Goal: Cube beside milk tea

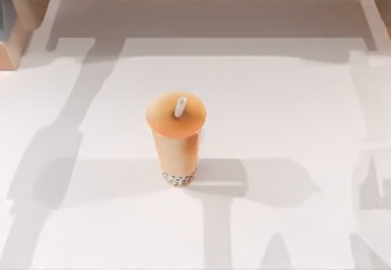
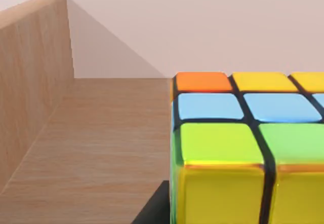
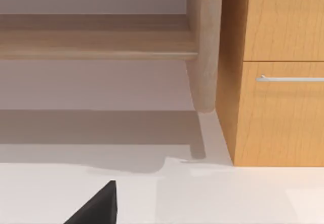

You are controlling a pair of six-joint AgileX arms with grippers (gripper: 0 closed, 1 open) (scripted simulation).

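Cube (image 2: 243, 148): in my left wrist view I see it very close, resting on a wooden shelf (image 2: 96, 148); orange, yellow, light-blue and green tiles face the camera.
Left gripper: a dark finger tip (image 2: 154, 209) sits at the bottom edge, just beside the cube's near lower corner; I cannot tell whether it touches, nor how wide the fingers stand.
Shelf edges: a wooden side wall (image 2: 30, 77) rises well apart from the cube, with bare wood between the two; a pale wall stands behind.
Milk tea (image 1: 176, 138): upright near the middle of the white table (image 1: 293, 111) in the top view, orange lid and white straw (image 1: 180, 107) up, dark pearls at the base.
Room around the cup: bare tabletop on every side.
Right gripper: one dark finger tip (image 3: 96, 206) shows over the white table; I cannot tell its opening. Ahead stand a wooden leg (image 3: 204, 46) and a cabinet (image 3: 278, 72) with a metal handle (image 3: 291, 78).
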